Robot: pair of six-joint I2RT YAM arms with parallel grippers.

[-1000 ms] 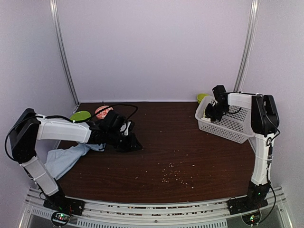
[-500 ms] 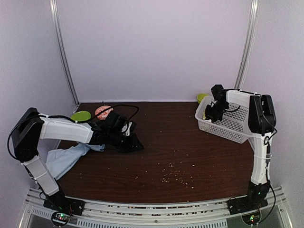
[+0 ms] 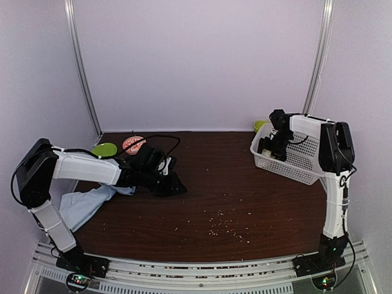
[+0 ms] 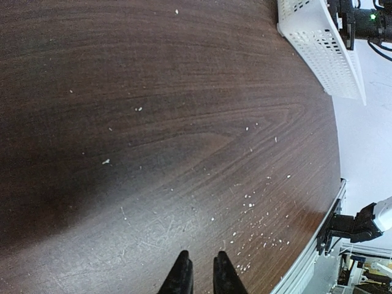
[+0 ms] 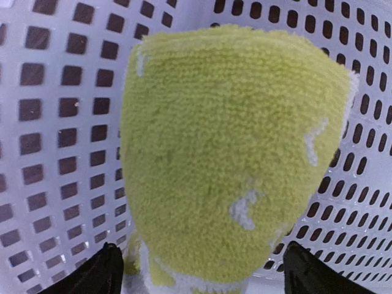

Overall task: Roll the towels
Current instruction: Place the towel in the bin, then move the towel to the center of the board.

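Soft even light; dark shadow on table (image 4: 43,202) left wrist view; fisheye curvature; green towel (image 5: 233,153) sharp

Left jaws almost together over speckled table (image 4: 153,122); white basket (image 4: 318,49) upper right.

The lime-green terry-cloth towel (image 5: 226,159) carries scattered cream marks and a cream border. The white plastic basket (image 5: 55,122) has a regular grid of small rectangular holes. The long pale blue cloth towel (image 3: 82,205) is plain. The dark brown wooden desk (image 3: 257,184) shows curving grain and pale specks. The small round dish (image 3: 104,149) is lime green, and the round disc (image 3: 131,144) is red and white.
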